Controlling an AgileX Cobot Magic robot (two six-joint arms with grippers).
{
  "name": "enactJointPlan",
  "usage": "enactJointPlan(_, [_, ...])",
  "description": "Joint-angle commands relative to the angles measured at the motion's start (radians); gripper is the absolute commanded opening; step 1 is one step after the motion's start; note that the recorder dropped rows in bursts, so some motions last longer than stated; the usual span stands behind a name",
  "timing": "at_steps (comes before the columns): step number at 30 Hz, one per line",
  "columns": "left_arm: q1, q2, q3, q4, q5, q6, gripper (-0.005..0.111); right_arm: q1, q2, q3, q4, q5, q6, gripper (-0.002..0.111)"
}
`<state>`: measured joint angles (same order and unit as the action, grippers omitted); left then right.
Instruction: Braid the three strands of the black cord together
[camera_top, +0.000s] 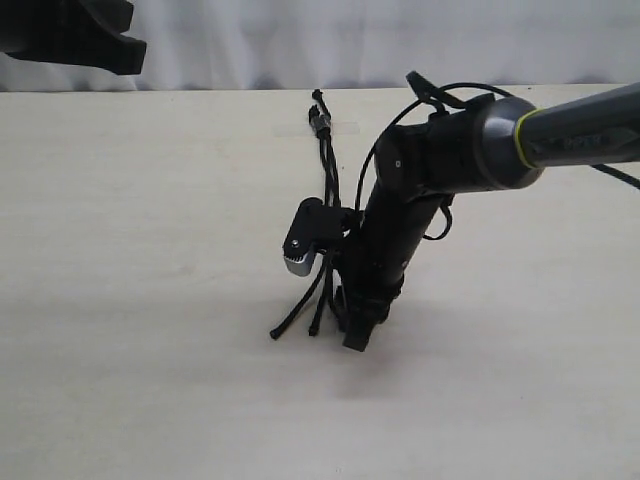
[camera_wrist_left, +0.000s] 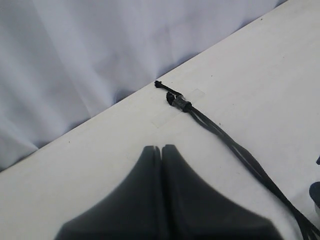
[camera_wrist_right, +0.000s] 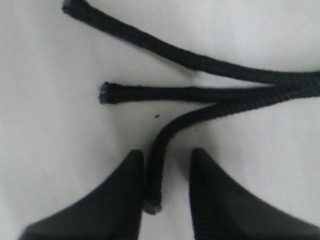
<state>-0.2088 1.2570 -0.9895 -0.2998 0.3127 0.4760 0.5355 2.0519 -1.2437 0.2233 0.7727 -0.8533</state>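
Where the black cord (camera_top: 327, 170) lay: flat on the pale table (camera_top: 120, 300), with its knotted end (camera_wrist_left: 180, 102) near the backdrop edge under a patch of clear tape (camera_wrist_left: 162, 119) and its loose ends fanned out beneath the right arm.
Right gripper (camera_wrist_right: 166, 160): lowered to the table with its jaws apart, straddling the free end of the nearest strand (camera_wrist_right: 165, 130); nothing was clamped.
Left gripper (camera_wrist_left: 161, 160): held up and well away from the cord, its fingers pressed together on nothing.
Grip margin: only a short end length of the straddled strand lay between the fingers, closer to one finger than the other.
Slip risk: closing there would probably have pinched little more than the tip, and a sideways pull could have drawn it out.
Neighbours: the middle strand (camera_wrist_right: 165, 93) and the far strand (camera_wrist_right: 150, 42) lay just beside the straddled one and met it further along.
Snag risk: a low carry across them could have dragged both along and muddled the order.
Anchor risk: the tape alone seemed to fix the knot, so a hard tug might have peeled it or slid the whole cord.
Loosening risk: with the left gripper off the cord, any new crossing would likely have sprung open.
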Motion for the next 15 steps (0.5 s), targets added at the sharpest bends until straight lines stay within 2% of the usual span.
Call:
enactJointPlan(1, [0.004,-0.003,0.002,-0.010,-0.001,-0.006,0.000,0.001,-0.020,0.001,-0.131,-0.034,0.095,0.005])
enactJointPlan(6, [0.004,-0.003,0.002,-0.010,-0.001,-0.006,0.000,-0.013,-0.115,-0.001,-0.268,-0.066,0.211,0.004])
enactJointPlan(15, [0.004,-0.003,0.002,-0.013,0.002,-0.006,0.000,-0.156,-0.168,0.001,-0.264,-0.065,0.218,0.004])
